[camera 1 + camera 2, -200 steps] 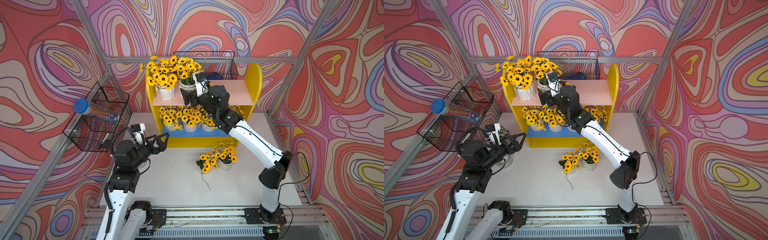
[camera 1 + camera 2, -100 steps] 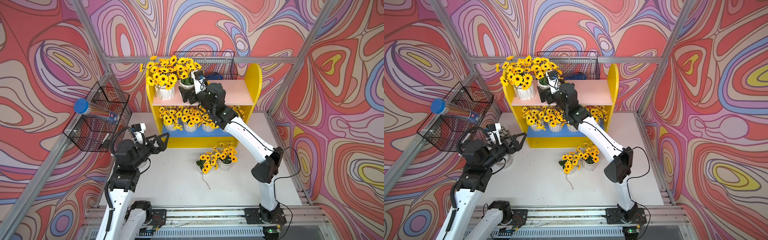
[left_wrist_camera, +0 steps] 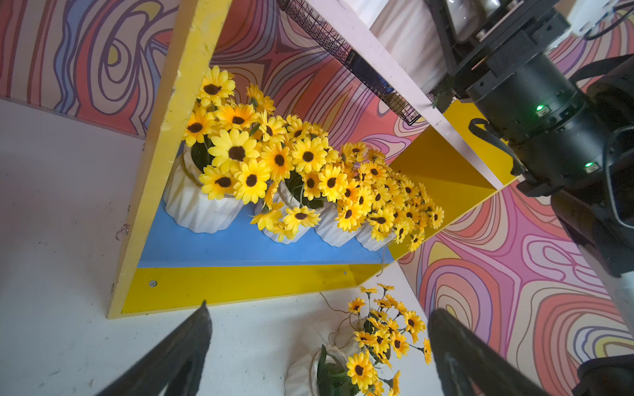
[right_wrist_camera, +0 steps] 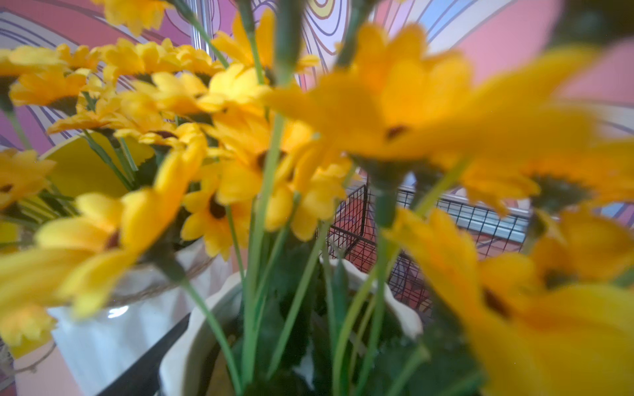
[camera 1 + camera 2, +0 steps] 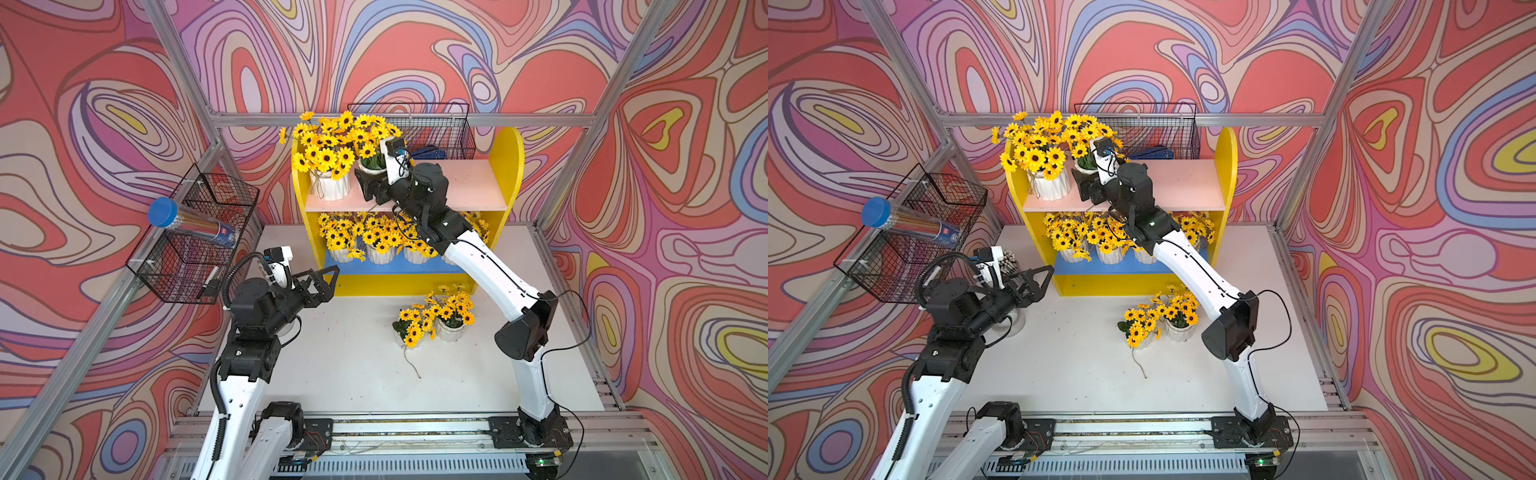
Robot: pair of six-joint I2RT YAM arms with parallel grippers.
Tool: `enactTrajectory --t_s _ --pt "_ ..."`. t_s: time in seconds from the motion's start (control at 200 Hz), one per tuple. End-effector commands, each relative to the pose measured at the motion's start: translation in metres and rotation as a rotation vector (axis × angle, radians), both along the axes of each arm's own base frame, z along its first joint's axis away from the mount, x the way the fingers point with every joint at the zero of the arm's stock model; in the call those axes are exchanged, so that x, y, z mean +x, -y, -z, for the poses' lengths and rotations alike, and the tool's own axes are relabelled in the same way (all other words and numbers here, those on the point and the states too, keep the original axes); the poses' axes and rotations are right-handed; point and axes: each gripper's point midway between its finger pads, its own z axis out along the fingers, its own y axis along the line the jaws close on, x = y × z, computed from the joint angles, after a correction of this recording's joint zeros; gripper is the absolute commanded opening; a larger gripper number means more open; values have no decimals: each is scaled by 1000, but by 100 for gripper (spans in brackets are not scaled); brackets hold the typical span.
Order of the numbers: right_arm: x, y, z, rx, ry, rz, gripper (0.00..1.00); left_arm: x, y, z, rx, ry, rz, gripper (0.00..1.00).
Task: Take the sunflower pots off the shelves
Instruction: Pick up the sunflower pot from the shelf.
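Right gripper (image 5: 369, 179) at upper sunflower pot (image 4: 187, 343), grip unclear, wrist view alone shows stems (image 4: 260, 240)

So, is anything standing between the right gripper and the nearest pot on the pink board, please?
Nothing visible does: the right gripper is right at that pot; the neighbouring pot stands beside, not between.

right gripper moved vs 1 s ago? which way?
Yes. In a top view the right gripper has shifted along the pink upper board, away from its bare end and in toward the sunflower pot standing there.
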Motion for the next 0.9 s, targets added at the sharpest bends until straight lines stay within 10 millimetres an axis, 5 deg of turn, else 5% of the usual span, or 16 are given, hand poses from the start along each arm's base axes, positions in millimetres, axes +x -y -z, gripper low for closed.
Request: enactTrajectory --t_s 0.0,0.356,0.891 --pt "1 -1 3 -8 5 -13 68 -1 -1 -12 9 38 1 100" --pt "-11 3 -13 -5 38 -36 0 -1 -1 -12 9 38 0 100" --pt "-40 30 -58 4 132 -3 0 1 -1 -11 6 36 1 100"
